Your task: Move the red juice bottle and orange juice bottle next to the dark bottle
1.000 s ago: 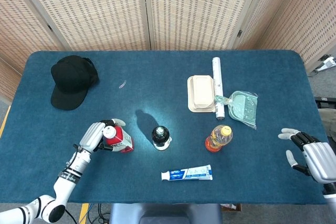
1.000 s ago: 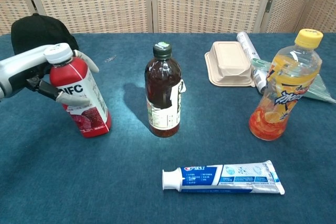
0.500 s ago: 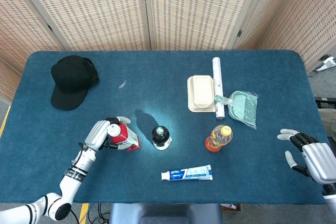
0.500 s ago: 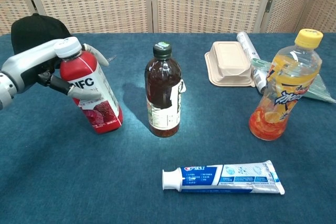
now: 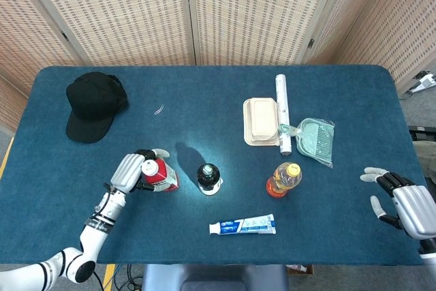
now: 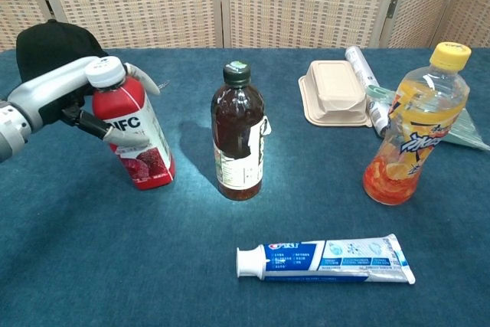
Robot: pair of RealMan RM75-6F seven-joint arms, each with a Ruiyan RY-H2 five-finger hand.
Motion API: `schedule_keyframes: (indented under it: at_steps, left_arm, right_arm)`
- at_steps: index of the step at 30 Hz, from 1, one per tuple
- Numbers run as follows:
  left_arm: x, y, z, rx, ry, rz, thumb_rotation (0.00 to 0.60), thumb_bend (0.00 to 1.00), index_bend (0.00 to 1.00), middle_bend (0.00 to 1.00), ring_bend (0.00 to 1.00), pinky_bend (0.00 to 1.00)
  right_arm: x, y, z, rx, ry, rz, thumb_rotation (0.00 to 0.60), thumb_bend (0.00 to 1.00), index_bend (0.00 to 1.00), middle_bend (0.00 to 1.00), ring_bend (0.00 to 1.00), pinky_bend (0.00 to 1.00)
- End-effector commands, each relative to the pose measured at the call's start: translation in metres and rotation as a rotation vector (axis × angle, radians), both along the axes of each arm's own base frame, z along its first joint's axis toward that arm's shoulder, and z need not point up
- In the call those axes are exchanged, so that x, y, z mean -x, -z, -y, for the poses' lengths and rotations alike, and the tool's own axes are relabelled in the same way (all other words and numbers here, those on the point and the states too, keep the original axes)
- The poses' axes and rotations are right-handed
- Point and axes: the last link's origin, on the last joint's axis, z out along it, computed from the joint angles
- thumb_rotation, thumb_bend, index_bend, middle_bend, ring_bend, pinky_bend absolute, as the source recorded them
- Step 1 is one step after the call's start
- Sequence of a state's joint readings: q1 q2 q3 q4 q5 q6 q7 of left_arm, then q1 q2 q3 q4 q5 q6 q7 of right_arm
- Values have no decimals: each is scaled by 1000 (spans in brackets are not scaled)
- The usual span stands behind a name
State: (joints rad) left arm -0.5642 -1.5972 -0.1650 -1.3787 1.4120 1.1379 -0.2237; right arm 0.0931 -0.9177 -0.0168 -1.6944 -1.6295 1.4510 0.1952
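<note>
Pictured at a blue table [image 5: 225,100]: left hand [image 5: 131,172] wrapped around the red juice bottle [image 6: 138,137], gripping it high near the white cap. Standing just left of the dark bottle [image 6: 239,137], base on the cloth, leaning a little away from that dark bottle, with a clear gap between the two. Long axis close to upright, tipped at the top. Further right of the dark bottle, and well apart from it, the orange juice bottle [image 6: 411,129], upright and untouched, yellow cap on. Nearest to it, the right hand [image 5: 400,203], holding nothing, fingers spread, hovering near the table's edge to the right of the orange bottle and well short of it. Judged from this: red bottle all but placed, needing only to be stood straight and let go; orange bottle lying leftward from the right hand, on the line toward the dark bottle, so a job for that hand. In front of the dark bottle, a toothpaste tube [image 6: 325,259] lying flat, a possible snag for a low sweep.
</note>
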Motion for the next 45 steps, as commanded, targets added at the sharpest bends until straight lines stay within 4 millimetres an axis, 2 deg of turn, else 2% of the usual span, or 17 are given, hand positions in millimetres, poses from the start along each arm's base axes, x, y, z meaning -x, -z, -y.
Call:
schedule_keyframes:
  at_steps: [1,5,9,11,16,19,25,31,38,42,45]
  left_arm:
    - [0,1,1,10,-2,-1,600,23,551,553,371,298]
    - [1,2,3,24,3,-15,600,24,515,507,370,299]
    - [2,4,4,30,5,-25,600,23,406,404,366,298]
    - [2,4,5,29,7,-29,600,24,334,351,364,298]
    - [2,4,8,30,6,-37,600,23,71,206,358,298]
    - [2,2,10,23,1,-54,600,23,0,146,350,299]
    - [4,-8,19,40,-53,-105,600,23,0,75,306,298]
    - [7,-27,32,30,-85,-175,600,24,0,59,277,298]
    - [19,-45,48,4,-107,-249,600,23,0,44,245,299]
    - [28,-55,56,-11,-115,-290,600,23,0,44,235,299]
    - [45,-72,65,-45,-131,-350,600,23,0,44,233,299]
  right_arm:
    - [0,0,0,-2,2,-1,600,526,326,267,276,428]
    - [0,1,0,-5,3,-2,600,526,326,266,276,427]
    - [0,1,0,-3,2,-1,600,525,326,266,276,428]
    - [0,1,0,-2,2,-1,600,526,326,266,276,428]
    - [0,0,0,-3,3,-1,600,526,326,267,276,428]
    - [0,1,0,-3,2,-1,600,526,326,267,276,428]
    - [0,0,0,2,3,-2,600,525,326,266,276,427]
    - [1,2,1,7,3,4,600,498,326,267,276,428]
    - [1,2,2,8,5,37,600,259,326,266,238,427]
    - [1,4,4,15,6,58,600,182,309,249,211,427]
    - [-3,9,4,8,-6,107,600,129,251,191,161,395]
